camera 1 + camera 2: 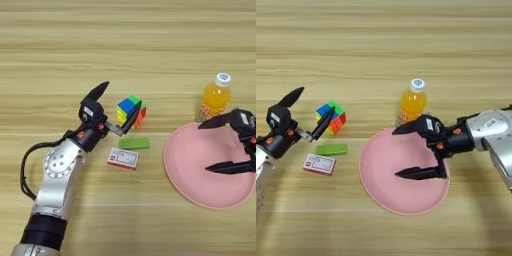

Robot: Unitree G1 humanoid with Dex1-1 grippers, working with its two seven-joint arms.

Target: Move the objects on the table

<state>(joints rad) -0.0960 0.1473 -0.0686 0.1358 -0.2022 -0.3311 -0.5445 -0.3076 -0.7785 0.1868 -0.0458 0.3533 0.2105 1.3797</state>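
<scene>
The multicoloured puzzle cube sits on the wooden table left of centre. My left gripper is open at the cube's left side. Its lower finger crosses the cube's near face and its upper finger points up and away. Whether the lower finger touches the cube I cannot tell. The orange-drink bottle with white cap stands upright just behind the large pink plate. My right gripper is open wide above the plate, holding nothing, its upper fingertip close to the bottle's base.
A small flat green block lies just in front of the cube. A red-and-white card lies in front of that block. The left arm's silver forearm comes in from the lower left, and the right arm from the right edge.
</scene>
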